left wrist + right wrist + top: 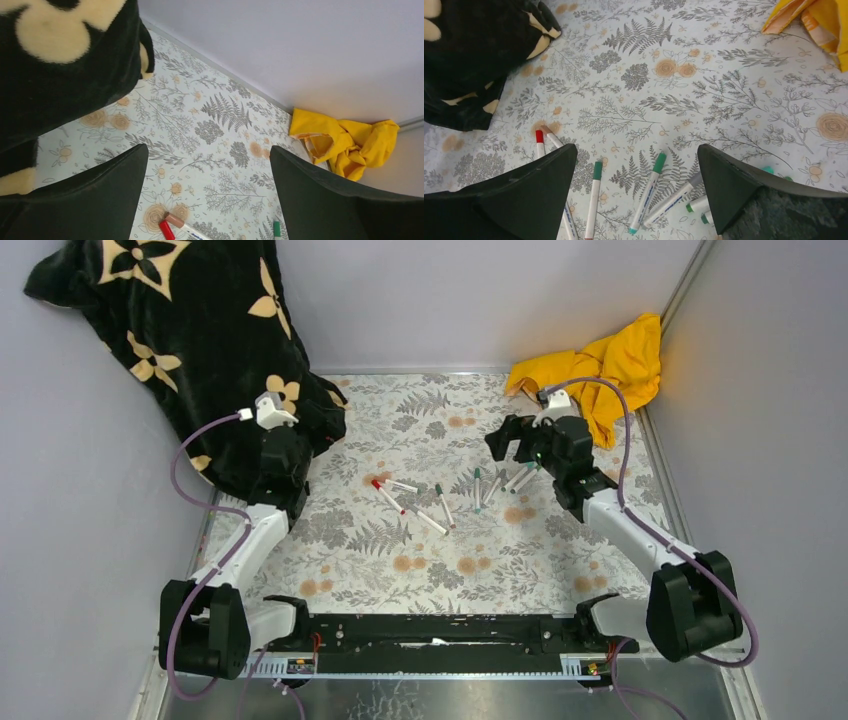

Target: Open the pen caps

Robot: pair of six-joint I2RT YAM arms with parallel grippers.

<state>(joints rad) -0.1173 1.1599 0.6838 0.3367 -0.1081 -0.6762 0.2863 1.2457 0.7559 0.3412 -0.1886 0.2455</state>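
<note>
Several thin white pens lie scattered mid-table on the floral cloth [400,560], between the two arms. Their caps are on: a red cap [378,484] [539,136] [166,230], a tan cap [175,220] beside it, green caps [597,170] [659,162] [276,229] and a grey cap [695,180]. My right gripper [512,448] [636,190] hovers open above the right-hand pens, holding nothing. My left gripper [210,190] is open and empty at the left, by the black blanket, with the red-capped pen just below its fingers in the left wrist view.
A black blanket with cream flowers [180,330] is heaped at the back left, touching the left arm. A yellow cloth [610,365] is bunched in the back right corner. Grey walls close in the table on three sides.
</note>
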